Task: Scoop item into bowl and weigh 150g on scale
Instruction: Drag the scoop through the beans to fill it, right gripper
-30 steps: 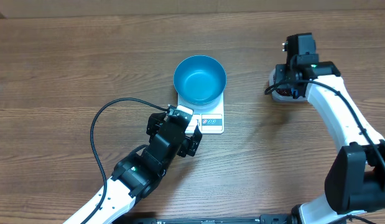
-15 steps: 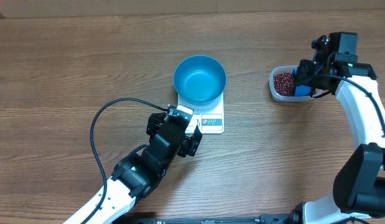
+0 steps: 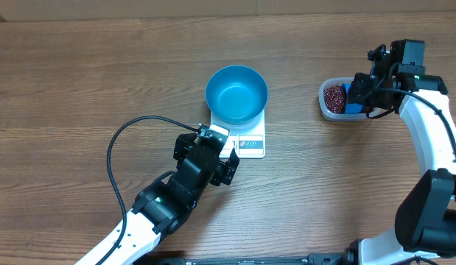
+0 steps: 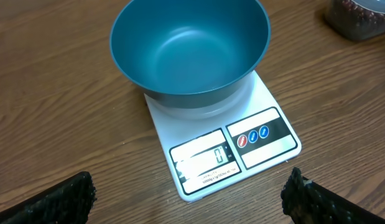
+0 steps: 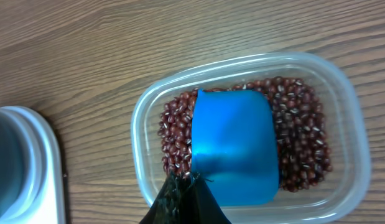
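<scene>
On the wood table (image 3: pixel 80 59) my right gripper (image 5: pixel 186 196) clamps the scoop (image 5: pixel 234 146) among the beans (image 5: pixel 301 143) to load it — left gripper (image 4: pixel 189 205) hangs spread wide.

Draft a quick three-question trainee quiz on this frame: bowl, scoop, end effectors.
1. True or false: the bowl on the scale is half full.
2. Multiple choice: the blue scoop rests on the beans inside A) the bowl, B) the clear tub, C) the scale.
3. Short answer: which end effector stands open?

Key
1. False, the bowl is empty.
2. B.
3. The left end effector, facing the scale.
</scene>
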